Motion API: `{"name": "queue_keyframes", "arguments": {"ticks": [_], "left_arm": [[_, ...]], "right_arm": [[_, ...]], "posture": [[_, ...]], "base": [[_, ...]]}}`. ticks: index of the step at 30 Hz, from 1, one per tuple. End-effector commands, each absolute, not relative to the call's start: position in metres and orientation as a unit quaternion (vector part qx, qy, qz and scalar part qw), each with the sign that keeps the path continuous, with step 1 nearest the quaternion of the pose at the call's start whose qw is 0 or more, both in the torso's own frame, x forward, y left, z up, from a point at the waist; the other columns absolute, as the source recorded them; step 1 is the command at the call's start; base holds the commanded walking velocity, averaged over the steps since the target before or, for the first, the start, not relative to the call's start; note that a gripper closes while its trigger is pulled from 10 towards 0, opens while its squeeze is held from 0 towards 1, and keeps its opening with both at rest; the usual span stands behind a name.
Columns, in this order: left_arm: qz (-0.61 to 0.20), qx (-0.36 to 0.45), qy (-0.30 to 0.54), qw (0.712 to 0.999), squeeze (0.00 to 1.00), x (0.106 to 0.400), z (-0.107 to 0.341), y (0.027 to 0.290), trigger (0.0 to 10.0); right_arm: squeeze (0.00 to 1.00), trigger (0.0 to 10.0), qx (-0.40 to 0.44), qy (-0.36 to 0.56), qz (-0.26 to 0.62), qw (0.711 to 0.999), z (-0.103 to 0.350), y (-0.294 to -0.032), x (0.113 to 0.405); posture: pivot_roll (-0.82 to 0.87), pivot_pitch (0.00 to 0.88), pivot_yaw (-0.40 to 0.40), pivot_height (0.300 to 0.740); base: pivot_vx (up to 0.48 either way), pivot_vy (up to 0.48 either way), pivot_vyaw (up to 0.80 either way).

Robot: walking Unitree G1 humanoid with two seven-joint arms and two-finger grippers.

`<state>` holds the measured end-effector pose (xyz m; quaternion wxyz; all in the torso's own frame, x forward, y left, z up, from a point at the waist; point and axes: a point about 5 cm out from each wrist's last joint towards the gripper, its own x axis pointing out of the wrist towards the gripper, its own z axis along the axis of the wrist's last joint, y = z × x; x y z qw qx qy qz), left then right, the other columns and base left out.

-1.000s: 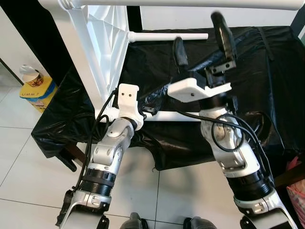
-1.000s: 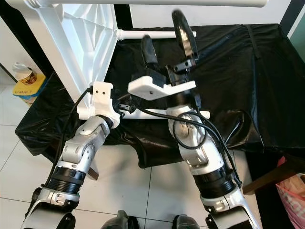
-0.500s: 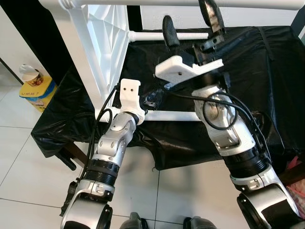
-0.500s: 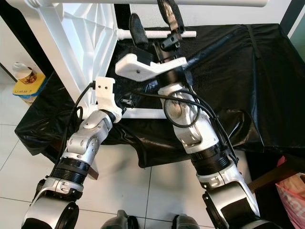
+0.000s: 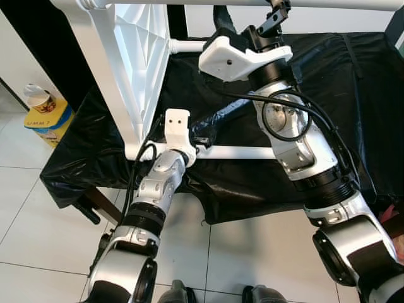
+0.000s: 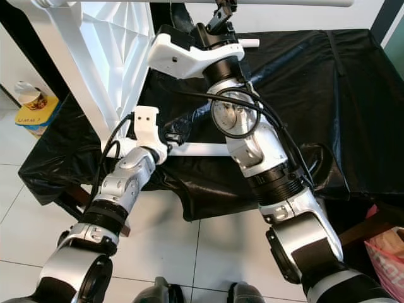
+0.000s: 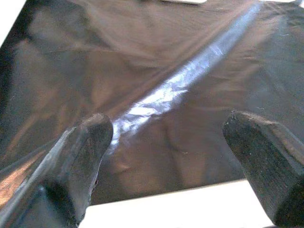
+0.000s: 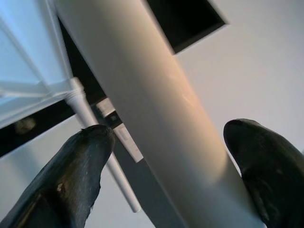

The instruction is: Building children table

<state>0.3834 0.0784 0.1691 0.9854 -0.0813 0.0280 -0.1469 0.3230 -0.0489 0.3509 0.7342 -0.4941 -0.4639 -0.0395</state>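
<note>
Now right gripper (image 8: 166,156) open astride white top rail (image 8: 156,109).

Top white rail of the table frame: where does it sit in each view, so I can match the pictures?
Left eye view: the top white rail runs along the upper edge.
Right eye view: again along the upper edge.
Right wrist view: thick and diagonal, between the open jaws of the right gripper.
Left wrist view: faces the black cloth and a lower white bar instead.
Shared landmark: the white lattice side panel, pale in the right wrist view.
</note>
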Motion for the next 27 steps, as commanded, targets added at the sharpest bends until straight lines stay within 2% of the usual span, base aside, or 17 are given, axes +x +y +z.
{"name": "queue_keyframes", "arguments": {"ticks": [1,11,12,14,15,16,17,18,19,23,24,27], "left_arm": [[-0.095,-0.098,0.044,0.990,0.00,0.387,0.161,0.084,10.0],[-0.034,-0.174,0.042,0.983,0.00,0.397,0.164,0.092,10.0],[-0.024,-0.188,0.042,0.981,0.00,0.397,0.163,0.093,10.0],[-0.017,-0.197,0.043,0.979,0.00,0.397,0.162,0.094,10.0],[0.008,-0.207,0.035,0.978,0.00,0.398,0.160,0.101,10.0],[0.008,-0.207,0.035,0.978,0.00,0.398,0.160,0.101,10.0],[0.031,-0.210,0.040,0.976,0.00,0.398,0.157,0.107,10.0],[0.046,-0.212,0.042,0.975,0.00,0.398,0.155,0.112,10.0],[0.059,-0.220,0.041,0.973,0.00,0.399,0.154,0.120,10.0],[0.085,-0.234,0.032,0.968,0.00,0.400,0.156,0.137,10.0],[0.101,-0.231,0.025,0.967,0.00,0.401,0.159,0.146,10.0],[0.127,-0.236,-0.006,0.963,0.00,0.404,0.172,0.164,10.0]], "right_arm": [[0.00,10.0,-0.523,-0.436,-0.014,0.733,0.349,-0.042,0.328],[0.00,10.0,-0.563,-0.397,0.006,0.725,0.358,-0.035,0.337],[0.00,7.5,-0.566,-0.390,0.008,0.727,0.361,-0.034,0.338],[0.00,7.5,-0.567,-0.385,0.010,0.728,0.363,-0.034,0.338],[0.00,0.0,-0.563,-0.371,0.009,0.738,0.370,-0.036,0.338],[0.00,0.0,-0.563,-0.371,0.009,0.738,0.370,-0.036,0.338],[0.00,2.8,-0.555,-0.362,0.003,0.749,0.375,-0.039,0.337],[0.00,8.9,-0.548,-0.357,-0.002,0.757,0.379,-0.041,0.336],[0.00,10.0,-0.541,-0.349,-0.007,0.765,0.383,-0.045,0.336],[0.00,10.0,-0.519,-0.332,-0.016,0.787,0.389,-0.054,0.335],[0.00,4.8,-0.498,-0.323,-0.020,0.804,0.391,-0.058,0.335],[0.00,4.7,-0.469,-0.318,-0.036,0.823,0.398,-0.067,0.333]], "posture": [[-0.01,0.111,0.052,0.740],[-0.03,0.113,0.052,0.740],[-0.04,0.113,0.053,0.740],[-0.04,0.113,0.053,0.740],[-0.04,0.116,0.053,0.740],[-0.04,0.116,0.053,0.740],[-0.05,0.119,0.054,0.740],[-0.05,0.119,0.054,0.740],[-0.05,0.120,0.055,0.740],[-0.06,0.124,0.058,0.740],[-0.06,0.124,0.058,0.740],[-0.07,0.127,0.062,0.740]], "base": [[0.000,0.000,0.00],[0.000,0.000,0.00],[0.000,0.000,0.00],[0.000,0.000,0.00],[0.000,0.000,0.00],[0.000,0.000,0.00],[0.000,0.000,0.00],[0.000,0.000,0.00],[0.000,0.000,0.00],[0.000,0.000,0.00],[0.000,0.000,0.00],[0.000,0.000,0.00]]}}
